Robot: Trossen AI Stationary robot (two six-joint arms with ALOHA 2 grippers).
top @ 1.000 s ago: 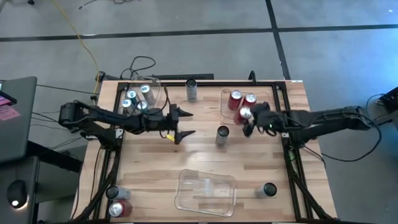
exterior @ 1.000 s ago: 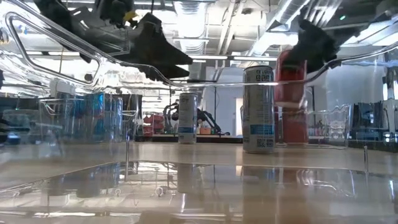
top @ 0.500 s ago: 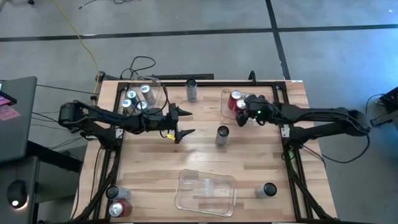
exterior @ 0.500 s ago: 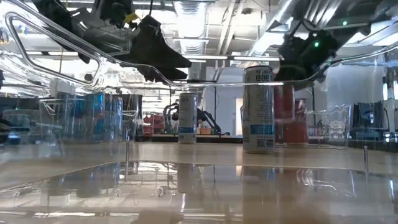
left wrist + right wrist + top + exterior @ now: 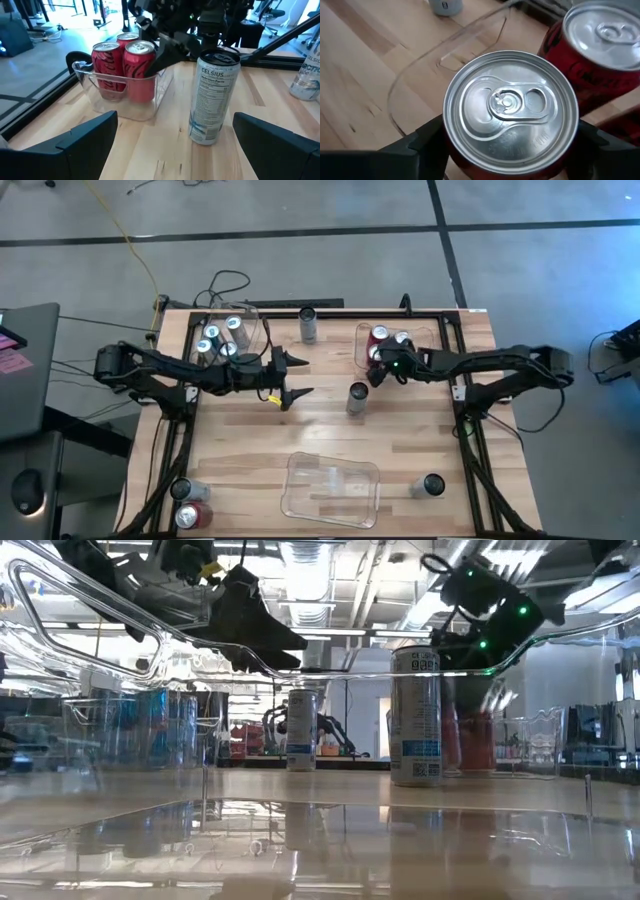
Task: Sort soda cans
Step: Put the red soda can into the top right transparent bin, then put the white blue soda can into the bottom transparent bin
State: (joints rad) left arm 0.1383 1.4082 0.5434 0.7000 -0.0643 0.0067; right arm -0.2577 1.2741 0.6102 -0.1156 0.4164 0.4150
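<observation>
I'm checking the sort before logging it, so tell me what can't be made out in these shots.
- Right gripper: fingers flank a red can in the bin; full release unclear. The high view hides it under the arm.
- Red cans in that bin: the left wrist view shows three; the arm may hide more.
- Cans at the table's near left corner: labels unreadable in the high view.
- Clear front bin: blurs the low view.

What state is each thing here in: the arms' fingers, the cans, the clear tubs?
left gripper: fingers open, empty, above the table.
right gripper: fingers opening around a red can.
that red can: upright, in the red-can bin.
Celsius can: standing upright, untouched.
near bin: empty.
far-left bin: holds silver-blue cans.
</observation>
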